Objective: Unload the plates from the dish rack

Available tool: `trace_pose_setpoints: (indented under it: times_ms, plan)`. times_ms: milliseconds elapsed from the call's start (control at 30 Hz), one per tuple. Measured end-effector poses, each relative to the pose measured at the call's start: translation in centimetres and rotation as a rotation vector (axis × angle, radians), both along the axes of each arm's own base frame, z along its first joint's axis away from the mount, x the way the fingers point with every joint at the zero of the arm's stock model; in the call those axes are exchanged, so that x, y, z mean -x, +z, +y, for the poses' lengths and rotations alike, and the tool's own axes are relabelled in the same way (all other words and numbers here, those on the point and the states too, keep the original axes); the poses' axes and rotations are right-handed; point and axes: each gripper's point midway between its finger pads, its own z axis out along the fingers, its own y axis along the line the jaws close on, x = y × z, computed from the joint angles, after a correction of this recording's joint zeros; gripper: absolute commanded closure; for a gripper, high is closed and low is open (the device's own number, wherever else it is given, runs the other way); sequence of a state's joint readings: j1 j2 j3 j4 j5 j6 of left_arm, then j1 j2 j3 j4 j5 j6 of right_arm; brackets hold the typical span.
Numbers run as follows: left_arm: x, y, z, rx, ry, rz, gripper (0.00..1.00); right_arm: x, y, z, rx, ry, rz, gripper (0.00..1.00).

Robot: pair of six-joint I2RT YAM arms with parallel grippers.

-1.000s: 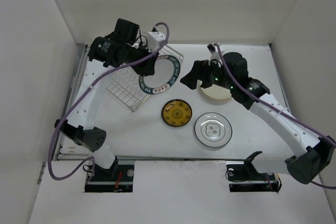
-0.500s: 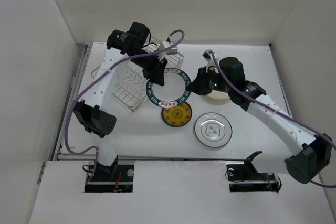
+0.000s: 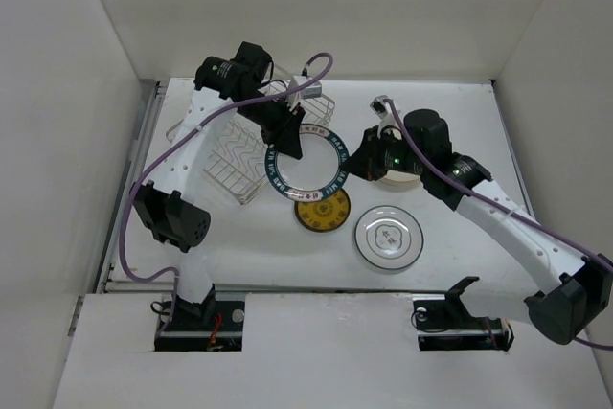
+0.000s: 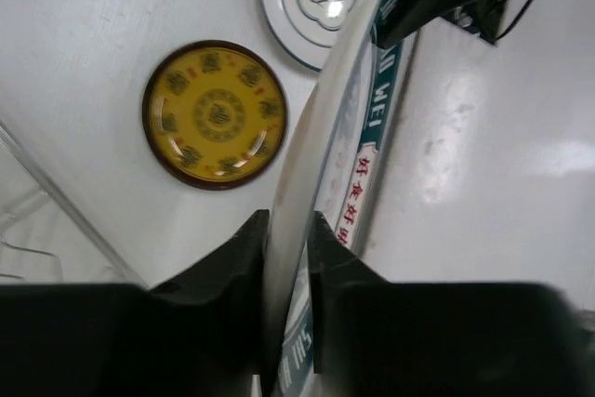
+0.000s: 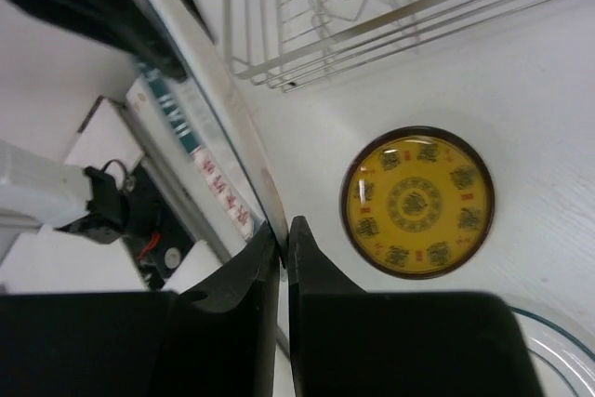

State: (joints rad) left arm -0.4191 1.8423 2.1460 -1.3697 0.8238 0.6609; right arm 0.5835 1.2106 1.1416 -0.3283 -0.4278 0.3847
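Note:
The white plate with a teal patterned rim [image 3: 306, 165] hangs tilted above the table, just right of the dish rack [image 3: 230, 155]. My left gripper [image 3: 287, 141] is shut on its upper-left rim; in the left wrist view both fingers [image 4: 244, 248] bracket the rim [image 4: 325, 137]. My right gripper [image 3: 352, 162] is shut on the opposite edge, and the thin rim [image 5: 214, 109] runs down between its tips [image 5: 282, 230]. The silver wire rack shows no plates in its dividers [image 5: 372, 16].
A yellow patterned plate [image 3: 322, 210] lies flat below the held plate. A white plate with a thin teal ring [image 3: 389, 238] lies to its right. A cream plate [image 3: 407, 175] sits partly under the right arm. White walls enclose the table.
My left arm carried the teal-rimmed plate a little farther from the rack toward the table's middle. The right gripper moved slightly toward the front and shut on the plate's far edge.

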Motion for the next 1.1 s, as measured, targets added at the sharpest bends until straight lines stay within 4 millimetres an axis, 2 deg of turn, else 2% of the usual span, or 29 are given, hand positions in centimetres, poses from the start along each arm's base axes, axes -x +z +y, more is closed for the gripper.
trace_pose_setpoints:
  times_ms: [33, 67, 100, 133, 200, 267, 367, 400, 433, 467, 500, 533, 567, 600, 667, 733, 800, 833, 967, 1100]
  plan:
    - [0.2, 0.0, -0.1, 0.005, 0.006, 0.018, 1.0, 0.0, 0.1, -0.1, 0.002, -0.005, -0.005, 1.0]
    - [0.7, 0.2, -0.2, 0.014, 0.01, 0.047, 1.0, 0.0, 0.0, -0.3, 0.006, -0.012, -0.006, 1.0]
    - [1.0, 0.4, -0.3, 0.025, 0.001, 0.056, 1.0, -0.1, -0.2, -0.5, 0.007, -0.02, -0.002, 0.95]
    - [1.1, 0.4, -0.4, 0.027, -0.004, 0.052, 1.0, -0.1, -0.3, -0.5, 0.007, -0.02, 0.002, 0.76]
    - [1.3, 0.6, -0.5, 0.041, -0.021, 0.044, 1.0, 0.0, 0.0, -0.4, -0.011, -0.02, 0.009, 0.57]
    - [1.2, 0.7, -0.7, 0.056, -0.038, 0.027, 1.0, 0.1, 0.5, 0.0, -0.033, -0.008, 0.011, 0.56]
    - [1.2, 0.8, -0.8, 0.067, -0.052, 0.02, 1.0, -0.2, 0.6, 0.6, -0.05, 0.004, 0.022, 0.57]
    - [1.3, 0.8, -0.8, 0.071, -0.056, 0.018, 1.0, -0.4, 0.5, 0.9, -0.056, 0.011, 0.03, 0.62]
    - [1.3, 0.9, -0.9, 0.073, -0.059, 0.016, 1.0, -0.6, 0.4, 1.2, -0.061, 0.017, 0.034, 0.72]
    - [1.3, 0.9, -0.9, 0.074, -0.061, 0.015, 1.0, -0.8, 0.2, 1.4, -0.061, 0.022, 0.039, 0.95]
    - [1.2, 0.7, -0.7, 0.065, -0.06, 0.008, 1.0, -0.7, -0.1, 1.6, -0.057, 0.039, 0.04, 1.0]
    - [1.1, 0.7, -0.6, 0.063, -0.05, 0.015, 1.0, -0.3, -0.1, 1.8, -0.056, 0.081, 0.027, 1.0]
    - [1.3, 0.7, -0.2, 0.065, -0.039, 0.049, 0.93, -0.2, 0.0, 1.9, -0.052, 0.094, 0.015, 1.0]
    - [1.4, 0.6, -0.2, 0.062, -0.036, 0.056, 0.78, 0.0, 0.0, 2.1, -0.053, 0.107, 0.008, 1.0]
    - [1.1, 0.5, -0.2, 0.051, -0.021, 0.052, 0.4, 0.3, 0.2, 2.3, -0.07, 0.109, 0.029, 1.0]
    - [0.8, 0.0, -0.3, 0.02, 0.008, 0.054, 0.19, -0.1, 0.2, 2.2, -0.075, 0.064, 0.053, 1.0]
    - [0.5, -1.1, 0.3, -0.05, 0.077, 0.079, 0.04, -0.5, -0.3, 1.8, -0.068, 0.007, 0.094, 1.0]
    - [0.1, -1.6, 0.7, -0.084, 0.117, 0.082, 0.0, -0.6, -0.7, 1.4, -0.059, -0.026, 0.12, 1.0]
    - [-3.1, -3.7, 3.1, -0.24, 0.331, 0.032, 0.0, -0.6, -2.8, -1.3, -0.004, -0.167, 0.255, 1.0]
    - [-6.2, -3.7, 6.0, -0.354, 0.533, -0.092, 0.0, 1.0, -5.5, -6.2, 0.079, -0.343, 0.403, 1.0]
